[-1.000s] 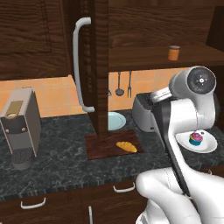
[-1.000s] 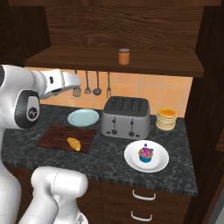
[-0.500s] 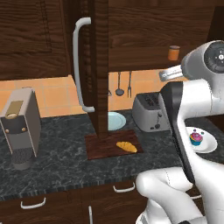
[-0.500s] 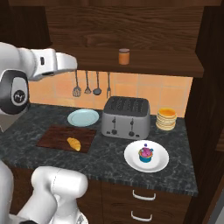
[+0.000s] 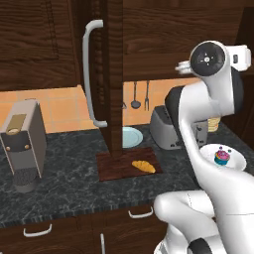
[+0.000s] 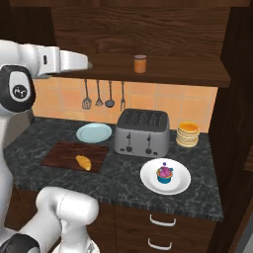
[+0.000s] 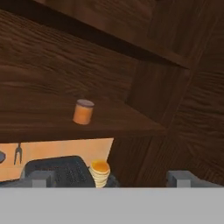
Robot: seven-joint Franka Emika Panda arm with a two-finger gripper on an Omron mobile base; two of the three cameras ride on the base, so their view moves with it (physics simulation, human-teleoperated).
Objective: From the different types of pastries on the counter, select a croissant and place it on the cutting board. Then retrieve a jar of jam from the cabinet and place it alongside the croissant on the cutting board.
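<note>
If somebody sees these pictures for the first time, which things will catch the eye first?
The big white arm raised toward the open cabinet, where an orange jam jar stands alone on the shelf. Below it, the croissant lies on the dark cutting board, and a colourful cupcake sits on a white plate in front of the toaster.

Croissant (image 6: 83, 162) lies on the cutting board (image 6: 59, 153), toward its right edge, near the counter's (image 6: 118, 183) front left. Plate (image 6: 94, 132) sits behind the board, against the back wall. Toaster (image 6: 142, 132) stands right of that plate at mid-counter. Pancake stack (image 6: 188, 134) stands right of the toaster near the back right corner. Cupcake (image 6: 164, 174) rests on a second plate (image 6: 179, 184) before the toaster. Jam jar (image 6: 140, 63) stands upright on the cabinet shelf (image 6: 197, 74) above the toaster. Coffee machine (image 5: 23, 144) occupies the counter's far left edge.
</note>
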